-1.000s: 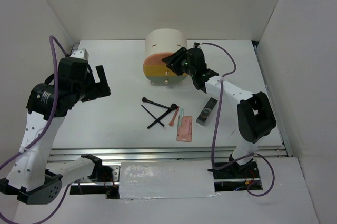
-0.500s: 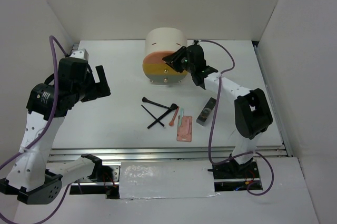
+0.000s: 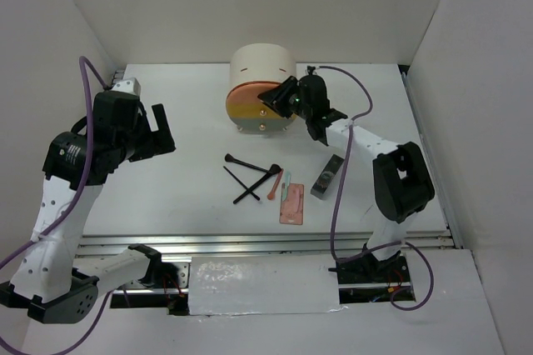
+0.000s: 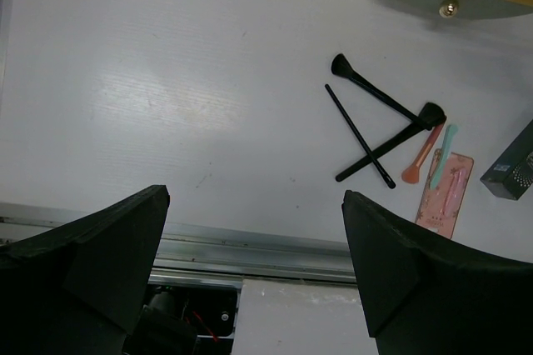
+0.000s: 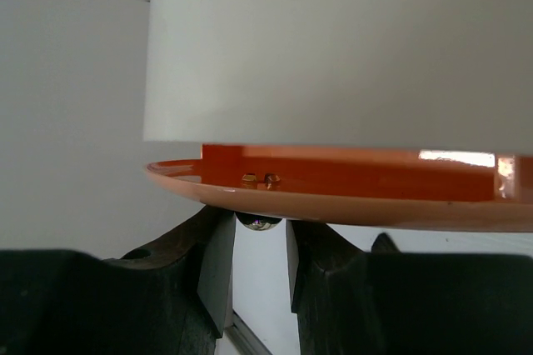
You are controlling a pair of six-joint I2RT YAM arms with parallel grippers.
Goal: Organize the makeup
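while the right gripper [image 3: 272,98] sits at the front of the cream drum box [image 3: 262,62], all the makeup lies on the table [image 3: 183,113] on the near side of it, towards the arm bases. the right wrist view shows the two fingers [image 5: 212,267] narrowed around the small metal knob [image 5: 259,222] under the orange drawer front [image 5: 350,197], and they look pressed on both sides of it, so i judge the knob is gripped. the drawer is already out a little, because i see its orange inner wall behind the front.

the pull for opening goes from the box towards me, and this is the line where the makeup lies. the black brushes [image 3: 250,176] are crossed. just beside them on the right are the orange-pink stick [image 3: 274,187], the teal stick [image 3: 287,181] and the pink palette [image 3: 292,203]. the dark grey case [image 3: 327,175] is a bit more right. palette and case have their long axis about near to far. this group is nearer to the right arm. the left gripper [image 3: 156,132] hangs well apart on the left, jaws fully wide and holding nothing.

compared with one second ago, the right jaws have become narrower and the right elbow has shifted a little. the left arm and the makeup are where they were.
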